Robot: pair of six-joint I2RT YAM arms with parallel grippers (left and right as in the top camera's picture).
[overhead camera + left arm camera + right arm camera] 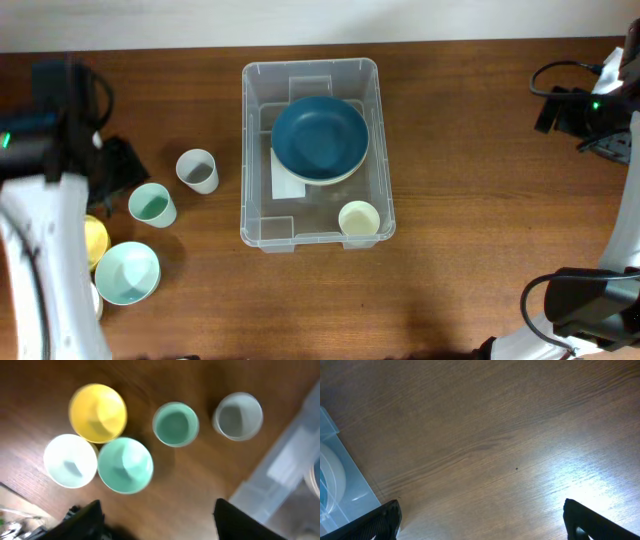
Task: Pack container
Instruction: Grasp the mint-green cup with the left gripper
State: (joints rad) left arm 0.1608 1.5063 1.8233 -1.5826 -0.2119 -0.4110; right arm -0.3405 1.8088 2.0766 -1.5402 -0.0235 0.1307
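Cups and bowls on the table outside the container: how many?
5. The grey cup stands nearest the container, with the green cup beside it. The yellow bowl, white bowl and mint bowl cluster farther from it. None seem hidden in the left wrist view.

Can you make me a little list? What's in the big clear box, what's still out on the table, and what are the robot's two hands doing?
in the container: blue bowl, pale yellow cup
on the table, left of the container: grey cup, green cup, yellow bowl, mint bowl, white bowl
left gripper: open, holding nothing, above the cups and bowls
right gripper: open, holding nothing, above the table well to the right of the container
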